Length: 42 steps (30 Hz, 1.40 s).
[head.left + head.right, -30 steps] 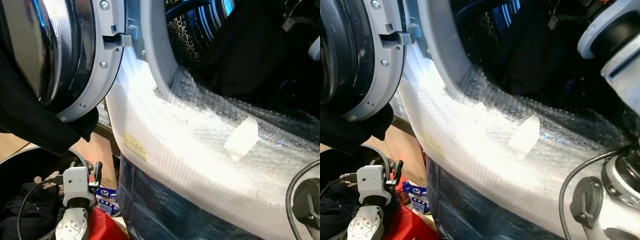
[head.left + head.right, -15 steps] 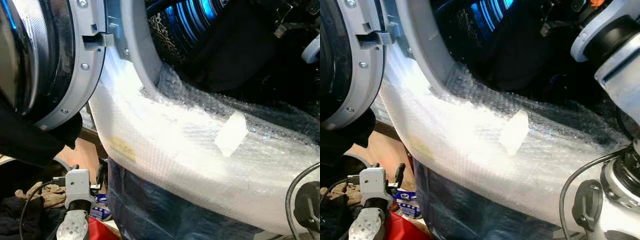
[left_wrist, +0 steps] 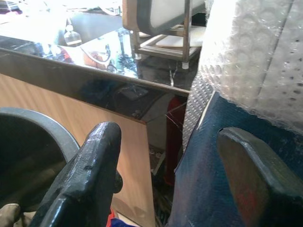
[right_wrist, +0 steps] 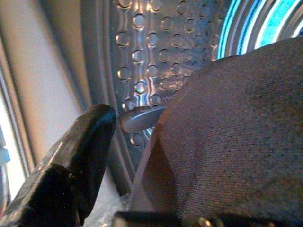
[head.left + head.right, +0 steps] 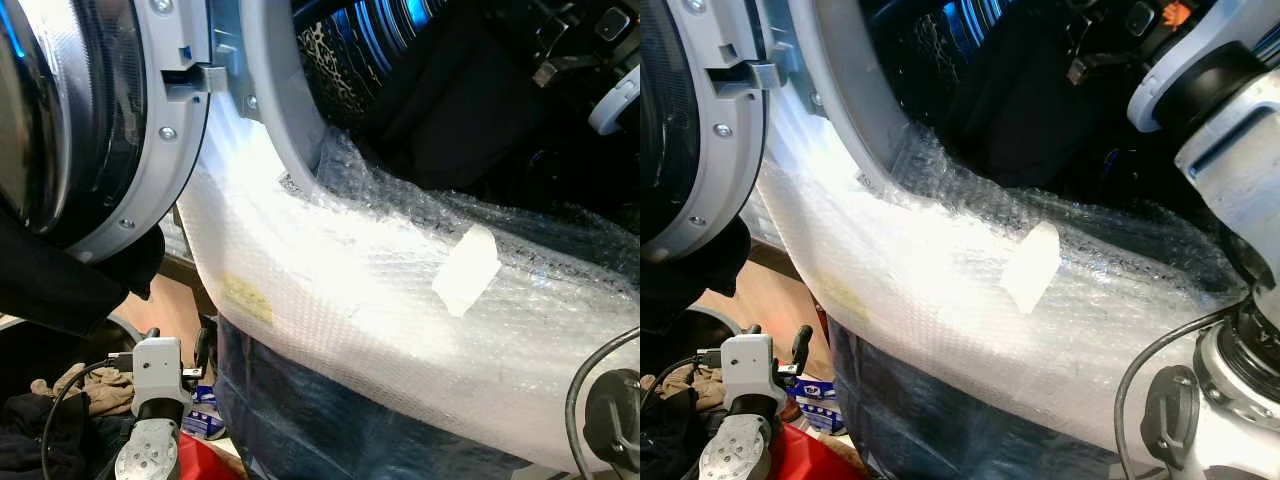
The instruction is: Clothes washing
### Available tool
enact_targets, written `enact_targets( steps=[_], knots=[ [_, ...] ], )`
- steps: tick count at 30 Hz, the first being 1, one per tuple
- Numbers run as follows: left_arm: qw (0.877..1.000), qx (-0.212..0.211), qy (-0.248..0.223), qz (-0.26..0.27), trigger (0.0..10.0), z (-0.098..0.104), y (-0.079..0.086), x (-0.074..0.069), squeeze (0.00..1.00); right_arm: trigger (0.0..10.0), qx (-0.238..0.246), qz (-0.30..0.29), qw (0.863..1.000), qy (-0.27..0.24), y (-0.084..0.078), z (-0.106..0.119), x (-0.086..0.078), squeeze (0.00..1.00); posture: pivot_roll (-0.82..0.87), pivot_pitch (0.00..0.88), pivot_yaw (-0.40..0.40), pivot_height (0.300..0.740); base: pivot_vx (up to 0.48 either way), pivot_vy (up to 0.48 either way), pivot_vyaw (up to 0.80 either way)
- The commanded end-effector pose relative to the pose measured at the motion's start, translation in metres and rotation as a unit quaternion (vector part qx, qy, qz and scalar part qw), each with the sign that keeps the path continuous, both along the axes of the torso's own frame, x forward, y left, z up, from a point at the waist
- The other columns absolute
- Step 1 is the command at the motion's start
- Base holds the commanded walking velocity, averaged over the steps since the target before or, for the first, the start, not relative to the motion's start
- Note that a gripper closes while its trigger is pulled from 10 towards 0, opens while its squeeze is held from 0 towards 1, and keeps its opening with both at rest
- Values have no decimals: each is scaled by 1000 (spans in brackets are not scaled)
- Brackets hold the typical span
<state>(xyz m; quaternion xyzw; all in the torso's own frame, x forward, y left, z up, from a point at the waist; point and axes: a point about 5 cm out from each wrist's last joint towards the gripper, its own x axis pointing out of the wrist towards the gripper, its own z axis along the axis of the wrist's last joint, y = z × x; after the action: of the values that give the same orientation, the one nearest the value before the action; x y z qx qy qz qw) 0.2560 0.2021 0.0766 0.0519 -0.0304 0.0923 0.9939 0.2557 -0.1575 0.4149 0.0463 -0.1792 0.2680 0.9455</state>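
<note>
Left gripper [image 3: 165, 175]: idle low by the washer front, fingers apart, holding nothing.
Door [image 5: 110, 130]: swung open on the left, a dark cloth draped below it.
Washer rim [image 5: 380, 290]: wrapped in bubble wrap, a tape patch [image 5: 466, 270] stuck on it.
Dark garment [image 4: 227, 142]: inside the drum [image 4: 142, 61], lying against the right gripper [image 4: 85, 156]; grip cannot be told.
Step done well: push the garment deep past the rim, then open wide so nothing snags on the wrap.
</note>
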Motion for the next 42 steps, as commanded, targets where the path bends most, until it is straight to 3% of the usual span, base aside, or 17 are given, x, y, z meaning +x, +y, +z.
enact_targets(
  steps=[1,42],
  knots=[
    [999,-8,37,2,10000,-16,-1,-5,0,10000,2,-1,1000,-14,-1,2,-4,0,-40,113,-67,740,0,0,0],
    [999,-12,33,6,10000,-16,-1,-6,0,10000,4,0,1000,-9,-1,0,-1,0,-34,119,-82,740,0,0,0]
  ],
)
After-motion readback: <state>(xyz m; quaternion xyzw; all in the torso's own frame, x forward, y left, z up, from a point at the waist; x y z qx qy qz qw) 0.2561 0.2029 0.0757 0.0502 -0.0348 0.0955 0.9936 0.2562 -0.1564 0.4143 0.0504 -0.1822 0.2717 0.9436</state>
